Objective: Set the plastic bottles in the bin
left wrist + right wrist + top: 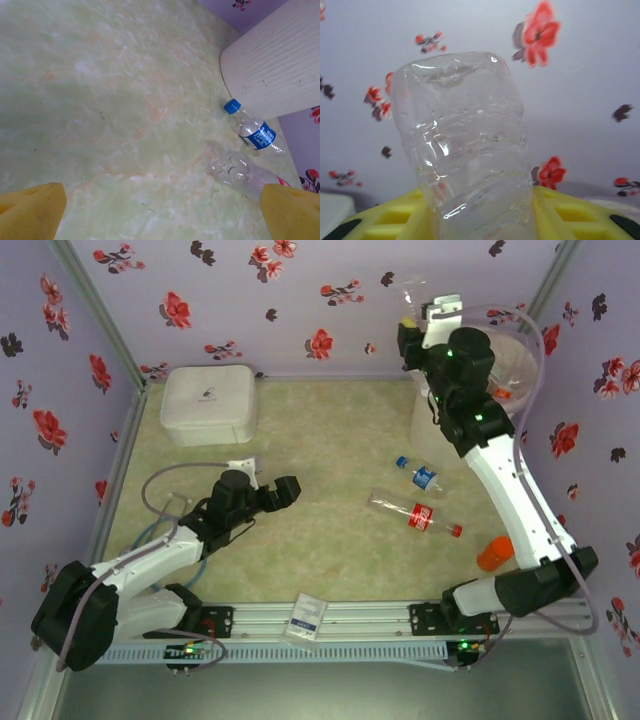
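Clear plastic shines between the yellow fingers (pixel 395 220) of the right claw (pixel 479 212). It is a crushed bottle (pixel 465 150), and the fingers squeeze it from both sides. From above, the right claw (pixel 416 322) holds this bottle (pixel 413 295) up high at the back, by the rim of the bin (pixel 430 420). I cannot tell if it hangs right over the opening.

The left claw (pixel 285 490) is low over the middle of the table (pixel 320 430). Its two fingers (pixel 30 210) are spread as wide as they go, and nothing is between them.

The job looks partly done. A few things seem to lie in the bin, one of them orange, but they are too blurry to name. Two bottles are not put away yet. The blue-cap bottle (pixel 425 478) lies on the table near the bin (pixel 270 65). The red-label bottle (pixel 415 512) lies just beside it, a bit closer to the arms. The left claw's camera sees both of them too, the blue-cap bottle (pixel 257 131) and the red-label bottle (pixel 240 172).

An orange thing (pixel 495 553) sits by the right arm. I cannot tell what it is. I think the held bottle goes in next, then the two on the table.
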{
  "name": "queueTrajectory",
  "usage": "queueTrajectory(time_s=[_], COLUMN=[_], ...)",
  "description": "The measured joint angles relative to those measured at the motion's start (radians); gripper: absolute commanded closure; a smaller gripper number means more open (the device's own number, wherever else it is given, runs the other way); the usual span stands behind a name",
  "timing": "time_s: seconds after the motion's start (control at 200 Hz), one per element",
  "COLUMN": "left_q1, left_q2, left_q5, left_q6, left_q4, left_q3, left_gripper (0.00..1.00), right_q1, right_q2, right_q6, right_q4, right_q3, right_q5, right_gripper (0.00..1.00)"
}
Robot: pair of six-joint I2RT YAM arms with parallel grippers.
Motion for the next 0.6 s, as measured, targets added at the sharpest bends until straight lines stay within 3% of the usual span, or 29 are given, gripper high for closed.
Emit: queueTrajectory(time_s=[0.215,0.6], left_q1=[0.000,0.000], left_q2=[0.007,-0.007], left_q5=[0.016,0.020], left_q6=[0.000,0.002], left_q4=[0.026,0.032], left_q3=[-0.004,-0.040], left_gripper=[0.00,0.00], right_q1=[-0.105,-0.185], right_q2=[0.027,0.164], right_q6=[-0.027,-0.071], right_q4=[0.129,0.154], right_q3=[-0.037,-0.037], right_q5=[0.063,0.127], right_gripper=[0.80,0.82])
